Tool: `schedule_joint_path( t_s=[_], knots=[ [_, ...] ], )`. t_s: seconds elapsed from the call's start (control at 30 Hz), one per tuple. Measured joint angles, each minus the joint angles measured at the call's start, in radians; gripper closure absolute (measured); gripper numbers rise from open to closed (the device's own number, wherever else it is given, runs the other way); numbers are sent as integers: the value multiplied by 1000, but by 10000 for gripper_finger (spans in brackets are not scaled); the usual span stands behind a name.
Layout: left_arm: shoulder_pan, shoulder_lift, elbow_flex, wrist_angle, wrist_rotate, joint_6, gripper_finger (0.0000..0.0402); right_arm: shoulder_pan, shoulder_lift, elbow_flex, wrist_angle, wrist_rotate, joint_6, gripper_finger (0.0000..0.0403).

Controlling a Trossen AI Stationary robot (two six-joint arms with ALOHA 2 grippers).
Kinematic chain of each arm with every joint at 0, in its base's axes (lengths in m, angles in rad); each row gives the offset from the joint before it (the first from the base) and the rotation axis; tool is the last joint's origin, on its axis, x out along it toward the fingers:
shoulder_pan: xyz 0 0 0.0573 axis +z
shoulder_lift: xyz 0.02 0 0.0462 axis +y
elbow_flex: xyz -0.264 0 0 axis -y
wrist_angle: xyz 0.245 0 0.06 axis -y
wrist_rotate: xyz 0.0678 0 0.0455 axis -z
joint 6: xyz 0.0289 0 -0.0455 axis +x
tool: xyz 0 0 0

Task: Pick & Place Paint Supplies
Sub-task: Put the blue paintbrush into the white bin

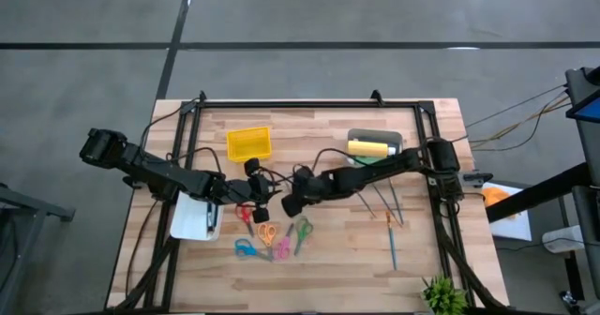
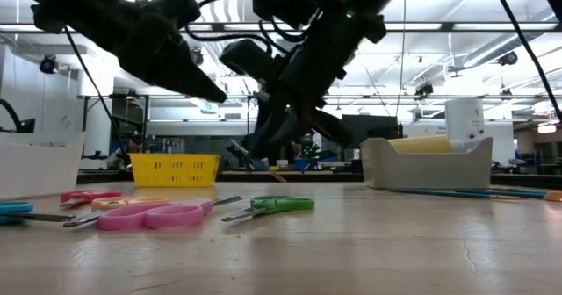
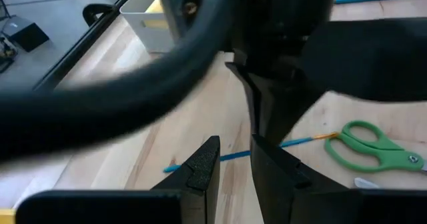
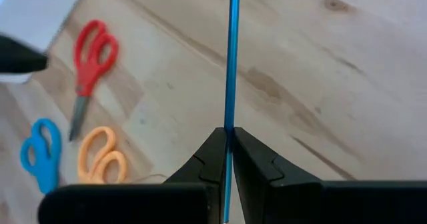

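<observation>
While your right gripper (image 4: 229,134) hangs over the middle of the table (image 1: 328,259), its two fingers (image 4: 207,154) are pressed together on a thin blue stick (image 4: 233,57), a brush or a pen (you cannot tell which). The stick runs straight out from between the fingertips, over bare wood. Off to one side of those fingers lie red scissors (image 4: 92,57), orange scissors (image 4: 101,157) and blue scissors (image 4: 41,154), flat on the table.

Your left gripper (image 3: 233,161) hovers just beside the right one, near the table's centre, and its fingers (image 3: 203,164) stand a little apart with nothing between them. Right in front of those fingertips is the dark body of the right arm, which blocks much of that camera. Past the fingers, green scissors (image 3: 373,147) lie on the wood, and the thin blue stick in the right gripper shows its orange end (image 3: 287,144) beside them.

Seen from above, a grey tray (image 1: 398,139) sits beyond the right gripper, towards the far right of the table, with a yellow bottle (image 1: 370,147) lying in it. A yellow basket (image 1: 248,144) stands beyond the left gripper, and a white bin (image 1: 192,219) sits under the left arm. More thin sticks (image 1: 392,231) lie loose on the right side of the table, well apart from both grippers.
</observation>
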Motion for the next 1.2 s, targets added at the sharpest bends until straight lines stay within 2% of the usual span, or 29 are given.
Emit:
schedule_joint_path(
  t_s=[0.27,0.7,1.2],
  knots=[
    [0,0,0,-17,0,0,315,-36,0,5,-41,-69,51,385],
    [1,0,0,-24,-10,-7,315,-52,113,41,-30,-97,92,385],
    [0,0,0,-20,3,1,315,-56,121,51,-36,-100,73,385]
  ],
)
